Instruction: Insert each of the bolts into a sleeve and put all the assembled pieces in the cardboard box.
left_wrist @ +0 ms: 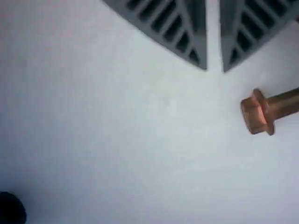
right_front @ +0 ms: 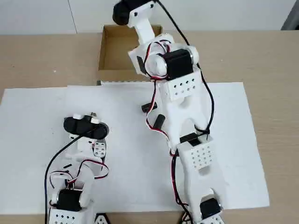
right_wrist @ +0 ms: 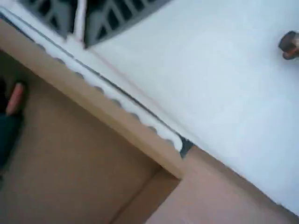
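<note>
A copper bolt point(left_wrist: 264, 112) lies on the white paper, just beside and a little past the tips of my left gripper point(left_wrist: 213, 51). That gripper's grey ribbed fingers point(left_wrist: 180, 28) stand close together with nothing between them. My right gripper point(right_wrist: 80, 18) hangs over the near wall of the cardboard box point(right_wrist: 117, 121), its fingers also close together and empty. Inside the box lies a dark sleeve with an orange bolt end point(right_wrist: 15, 99) sticking out. In the high view the cardboard box point(right_front: 110, 51) sits at the back and the right arm point(right_front: 177, 93) stretches to it.
A small dark piece point(right_wrist: 289, 44) lies on the paper off to the side of the box; in the high view a small dark piece point(right_front: 148, 107) lies next to the right arm. The left arm point(right_front: 84, 128) stays folded at the front left. White paper point(right_front: 37, 140) covers the table.
</note>
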